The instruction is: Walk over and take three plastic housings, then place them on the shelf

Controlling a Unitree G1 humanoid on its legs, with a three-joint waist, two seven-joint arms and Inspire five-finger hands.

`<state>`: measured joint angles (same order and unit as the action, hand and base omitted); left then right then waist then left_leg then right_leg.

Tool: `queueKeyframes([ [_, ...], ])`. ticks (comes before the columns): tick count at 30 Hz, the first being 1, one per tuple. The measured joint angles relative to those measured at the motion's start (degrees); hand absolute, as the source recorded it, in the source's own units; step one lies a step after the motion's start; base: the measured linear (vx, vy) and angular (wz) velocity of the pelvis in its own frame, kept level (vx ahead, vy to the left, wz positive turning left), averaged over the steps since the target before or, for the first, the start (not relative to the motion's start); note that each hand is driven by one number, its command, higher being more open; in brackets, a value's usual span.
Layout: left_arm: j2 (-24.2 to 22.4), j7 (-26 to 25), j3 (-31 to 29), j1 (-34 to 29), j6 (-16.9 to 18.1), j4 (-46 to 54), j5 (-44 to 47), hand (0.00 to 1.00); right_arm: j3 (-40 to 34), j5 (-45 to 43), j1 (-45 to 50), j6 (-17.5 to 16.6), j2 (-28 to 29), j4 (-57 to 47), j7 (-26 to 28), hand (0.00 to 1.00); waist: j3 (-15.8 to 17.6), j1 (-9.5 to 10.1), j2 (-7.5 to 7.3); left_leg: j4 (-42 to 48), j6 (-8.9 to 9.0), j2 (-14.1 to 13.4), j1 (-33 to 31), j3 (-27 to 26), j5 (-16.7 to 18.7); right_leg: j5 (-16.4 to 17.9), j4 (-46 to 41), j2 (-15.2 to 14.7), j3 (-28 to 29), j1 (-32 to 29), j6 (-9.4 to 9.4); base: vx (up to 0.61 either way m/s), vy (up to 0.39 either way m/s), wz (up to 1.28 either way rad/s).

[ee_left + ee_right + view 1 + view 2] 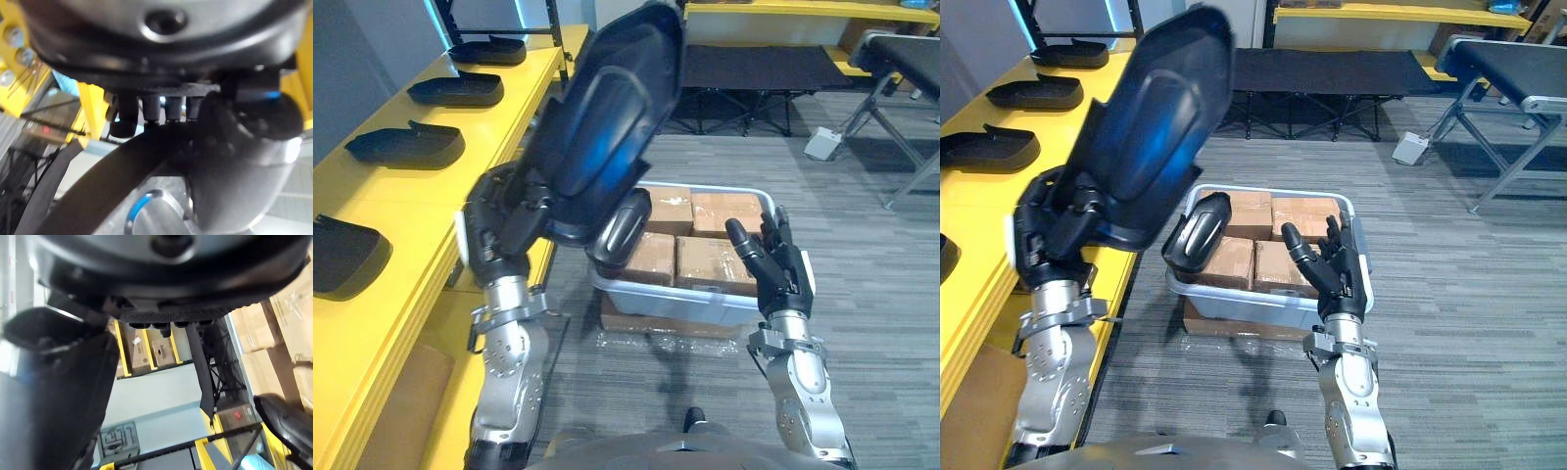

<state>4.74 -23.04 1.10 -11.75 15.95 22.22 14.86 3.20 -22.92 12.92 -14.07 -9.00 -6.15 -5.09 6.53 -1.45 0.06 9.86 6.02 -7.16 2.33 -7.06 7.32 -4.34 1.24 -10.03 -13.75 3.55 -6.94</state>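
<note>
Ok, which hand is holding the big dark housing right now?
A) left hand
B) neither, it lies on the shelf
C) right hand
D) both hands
A: the left hand is curled round the lower edge of the raised housing, while the right hand is open above the bin.

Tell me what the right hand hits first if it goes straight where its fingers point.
Likely the far shelving beyond the cardboard boxes in the grey bin; the open right hand aims over them, though depth is unclear.

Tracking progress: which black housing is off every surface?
The large housing held by the left hand; another housing leans in the grey bin, the rest lie on the yellow shelf. The right hand is open.
</note>
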Motion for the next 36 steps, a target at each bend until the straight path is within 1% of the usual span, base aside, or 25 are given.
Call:
queueKeyframes([
  [1,-0.15,-0.34,-0.53,-0.32,0.0,0.34,-0.04,0.0,0.33,-0.3,-0.27,0.0,-0.05,0.12,0.13,1.0,0.0,0.12,0.0,0.0,0.01,0.02,-0.04,0.26,-0.03,0.0,0.03,0.0,-0.2,0.12,0.0,0.01,-0.011,0.34],
  [3,-1.07,-2.74,-4.03,-1.36,-0.02,1.65,-0.55,0.0,2.6,-0.63,-2.28,-0.33,-0.61,1.31,1.38,1.0,-0.31,1.89,-0.14,0.1,0.01,0.23,-0.97,2.46,-0.32,0.01,0.81,0.0,-2.44,1.15,0.01,0.0,-0.01,0.45],
  [4,-1.49,-3.31,-5.14,-1.91,-0.02,2.17,-1.39,0.0,3.33,-0.69,-3.13,-0.34,-0.85,1.79,1.73,1.0,-0.58,2.25,-0.28,0.05,0.01,0.34,-1.37,3.12,-0.52,0.01,1.01,-0.03,-3.15,1.2,0.01,0.0,-0.016,0.56],
  [6,-2.9,-4.44,-8.52,-3.32,-0.02,3.53,-1.95,0.0,6.6,-1.17,-6.57,-0.43,-2.01,3.3,2.49,1.0,-0.75,4.67,-0.46,-0.03,-0.03,0.76,-2.19,5.73,-1.09,0.01,1.53,-0.1,-5.81,2.25,0.01,0.02,-0.015,0.56],
  [7,-3.12,-4.63,-9.31,-4.01,-0.02,3.82,-1.94,0.0,7.36,-1.2,-7.77,-0.42,-2.18,4.11,2.66,1.0,-0.79,5.27,-0.54,0.0,0.0,0.83,-2.19,6.28,-1.12,0.01,1.9,-0.08,-6.42,2.79,0.01,0.02,-0.012,0.51],
  [9,-4.31,-4.81,-11.86,-6.42,-0.02,4.75,-1.94,0.0,10.43,-2.11,-11.62,-0.44,-2.29,6.42,4.1,1.0,-0.94,7.65,-0.75,-0.04,0.01,1.36,-2.56,8.94,-1.42,0.09,2.69,-0.09,-9.16,4.15,0.06,-0.01,-0.011,0.56],
  [10,-4.51,-4.81,-12.36,-7.03,-0.01,4.96,-1.94,0.0,11.02,-2.36,-12.4,-0.43,-2.27,6.63,4.32,1.0,-1.05,8.2,-0.94,0.0,0.0,1.57,-2.96,9.59,-1.52,0.1,3.1,-0.12,-9.89,4.47,0.06,-0.02,-0.011,0.59],
  [11,-4.97,-4.71,-13.48,-7.87,0.01,5.03,-1.92,0.0,11.8,-2.43,-14.2,-0.43,-2.26,7.0,4.73,1.0,-1.13,9.55,-1.09,-0.03,-0.01,1.84,-3.59,10.79,-1.82,0.13,3.21,-0.17,-11.17,4.62,0.08,-0.02,-0.008,0.44],
  [12,-5.11,-4.7,-14.16,-8.45,0.04,5.04,-1.92,0.0,12.25,-2.48,-15.36,-0.43,-2.24,7.47,4.92,1.0,-1.2,10.01,-1.22,-0.04,-0.01,1.98,-3.86,11.4,-1.98,0.17,3.21,-0.21,-11.53,4.65,0.11,0.0,0.001,0.44],
  [14,-5.87,-4.35,-16.62,-10.34,0.05,5.04,-1.78,0.0,13.19,-2.54,-19.19,-0.42,-2.14,9.51,5.18,1.0,-1.23,11.77,-1.71,-0.11,-0.07,2.53,-3.95,12.99,-2.32,0.43,3.22,-0.42,-13.41,5.62,0.2,0.0,0.016,0.39],
  [17,-6.78,-3.05,-19.1,-11.55,0.65,5.04,-1.21,0.0,13.26,-2.88,-20.89,-0.41,-1.55,10.26,4.62,1.0,-1.28,13.23,-2.61,-0.04,-0.1,3.2,-4.05,14.14,-2.29,0.98,3.19,-0.83,-14.87,6.39,0.14,0.01,0.033,0.27],
  [18,-6.82,-2.78,-19.45,-11.56,0.91,5.04,-0.85,0.0,13.26,-2.88,-20.9,-0.41,-1.47,10.26,4.59,1.0,-1.27,13.49,-2.76,-0.01,-0.18,3.24,-4.09,14.29,-2.19,1.13,3.13,-0.87,-14.99,6.39,0.29,0.0,0.037,0.12],
  [19,-6.97,-2.18,-20.11,-11.56,1.99,5.04,0.8,0.0,13.26,-2.87,-20.89,-0.34,-1.43,10.33,4.61,1.0,-1.15,13.73,-2.98,0.13,-0.48,3.3,-4.18,14.54,-1.96,1.46,2.81,-0.96,-15.2,6.38,0.53,0.0,0.029,0.07],
  [20,-7.18,-1.89,-20.31,-11.58,2.94,5.04,1.78,0.0,13.26,-2.88,-20.89,-0.27,-1.43,10.45,4.61,1.0,-1.14,13.76,-3.14,0.38,-0.44,3.4,-4.35,14.69,-1.84,1.63,2.63,-1.07,-15.34,6.38,0.33,0.01,0.049,0.09],
  [21,-7.63,-1.44,-20.58,-11.63,4.71,5.06,3.38,0.0,13.26,-3.08,-20.88,-0.18,-1.44,10.49,4.78,1.0,-1.05,13.73,-3.06,1.85,-0.38,3.4,-4.91,14.85,-1.16,2.06,1.82,-1.13,-15.47,6.27,0.26,0.01,0.046,0.06],
  [22,-7.92,-1.27,-20.72,-11.68,5.38,5.12,3.81,0.0,13.26,-3.09,-20.86,-0.11,-1.44,10.52,4.88,1.0,-0.99,13.72,-2.96,2.49,-0.12,3.35,-5.01,14.9,-0.97,2.25,1.55,-1.13,-15.48,6.32,0.31,0.02,0.07,0.01],
  [25,-9.31,-0.38,-21.31,-13.12,7.72,6.91,6.95,0.0,13.19,-3.07,-20.43,0.0,-1.51,10.63,5.73,1.0,-0.83,13.52,-2.7,6.13,-0.28,3.25,-5.98,15.35,0.85,3.57,-0.47,-1.19,-15.88,6.64,-0.13,0.02,0.05,0.08],
  [26,-9.56,0.17,-21.39,-13.46,8.28,7.44,8.59,0.0,13.12,-3.05,-20.12,0.05,-1.51,10.74,5.74,1.0,-0.82,13.62,-2.7,6.77,-0.45,3.25,-6.08,15.42,1.2,3.74,-0.7,-1.21,-16.22,7.07,-0.27,0.06,0.038,0.22],
  [27,-9.69,1.87,-21.43,-13.4,9.37,7.46,12.21,0.0,12.89,-2.93,-19.4,0.07,-1.49,10.72,5.73,1.0,-0.79,13.51,-2.65,7.0,-0.59,3.53,-6.4,15.85,1.27,3.93,-1.0,-1.45,-17.6,7.87,-0.56,0.06,0.03,0.31],
  [28,-9.74,2.77,-21.39,-13.29,9.75,7.46,13.85,0.0,12.57,-2.77,-18.84,0.08,-1.47,10.71,5.74,1.0,-0.84,13.42,-2.74,7.05,-0.75,3.81,-6.8,16.08,1.14,4.15,-1.22,-1.68,-18.36,8.11,-0.71,0.06,0.024,0.63],
  [30,-10.01,7.25,-21.25,-12.98,11.48,7.47,19.57,0.0,10.39,-2.13,-16.05,0.15,-1.42,10.7,5.57,1.0,-0.79,12.64,-3.07,6.79,-2.04,5.27,-7.92,16.28,0.0,5.09,-1.67,-2.83,-22.04,9.43,-0.96,0.03,0.044,0.8],
  [32,-10.07,9.49,-21.28,-13.11,13.03,7.72,23.57,0.0,9.01,-2.03,-14.62,0.58,-1.35,10.72,5.05,1.0,-0.72,12.87,-3.04,5.7,-2.26,6.3,-7.93,16.94,-0.93,5.85,-2.62,-3.84,-22.99,9.56,-1.26,0.01,0.056,0.52],
  [33,-10.06,9.93,-21.17,-13.11,14.03,8.5,25.08,0.0,8.04,-2.01,-13.97,0.74,-1.32,10.72,5.01,1.0,-0.7,12.81,-3.05,4.89,-2.3,6.73,-7.97,17.2,-1.48,6.32,-3.38,-4.4,-23.69,9.53,-1.09,0.01,0.073,0.38],
  [34,-10.06,10.04,-21.17,-13.11,14.22,9.17,25.42,0.0,7.63,-2.01,-13.71,0.79,-1.32,10.72,5.02,1.0,-0.67,12.77,-3.08,4.73,-2.32,6.87,-8.01,17.19,-1.62,6.47,-3.66,-4.57,-23.75,9.51,-1.03,0.01,0.058,0.29],
  [36,-10.05,10.9,-21.04,-13.11,15.73,10.72,25.52,0.0,6.64,-2.03,-13.27,0.83,-1.23,10.7,5.21,1.0,-0.56,12.18,-3.19,4.74,-2.47,7.38,-8.14,17.3,-1.74,8.21,-5.29,-5.2,-23.25,9.26,-0.27,0.01,0.053,0.26],
])
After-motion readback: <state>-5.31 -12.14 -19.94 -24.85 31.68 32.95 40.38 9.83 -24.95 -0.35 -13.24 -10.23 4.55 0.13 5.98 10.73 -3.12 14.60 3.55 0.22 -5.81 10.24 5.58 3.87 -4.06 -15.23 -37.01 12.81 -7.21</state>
